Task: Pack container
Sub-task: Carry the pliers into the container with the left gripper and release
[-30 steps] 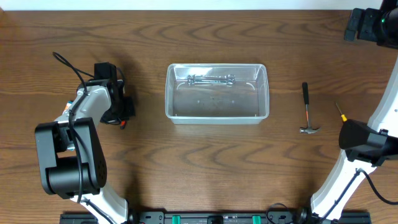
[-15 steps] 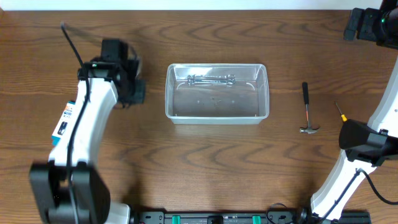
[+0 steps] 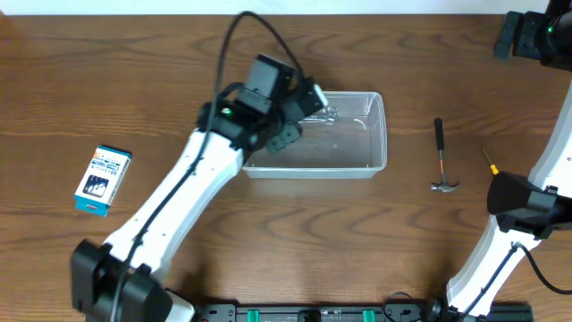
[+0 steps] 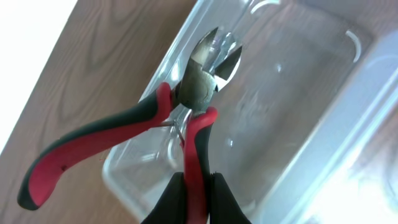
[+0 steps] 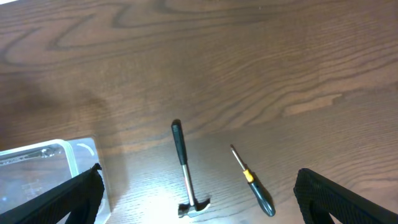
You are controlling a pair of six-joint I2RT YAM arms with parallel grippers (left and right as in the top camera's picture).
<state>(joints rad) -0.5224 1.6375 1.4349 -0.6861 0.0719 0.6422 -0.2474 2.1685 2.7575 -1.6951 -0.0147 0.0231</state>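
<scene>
Black fingers of the left end effector (image 4: 194,198) pinch one handle of the red-and-black-handled cutting pliers (image 4: 189,99); the other handle splays out to the side. Past the plier head lies the clear, translucent plastic rectangular container (image 4: 298,118), with a rounded corner below the handles. Whether the tips touch it I cannot tell.

From overhead, a small blue-and-white box (image 3: 102,180) lies on the near left of the brown wooden counter (image 3: 295,233), well apart from the container. The container (image 3: 357,152) sits mid-counter. The white left arm (image 3: 179,206) crosses its left end, hiding that corner and most of a silver metal tool (image 3: 332,114) lying along the far wall inside.

To the right of the container lies a black-handled hammer (image 3: 441,156), its head toward the near edge, and beside it a thin screwdriver with a yellow-and-dark handle (image 3: 489,161). The right end effector (image 5: 198,173) hangs above those two, fingers spread wide, holding nothing.
</scene>
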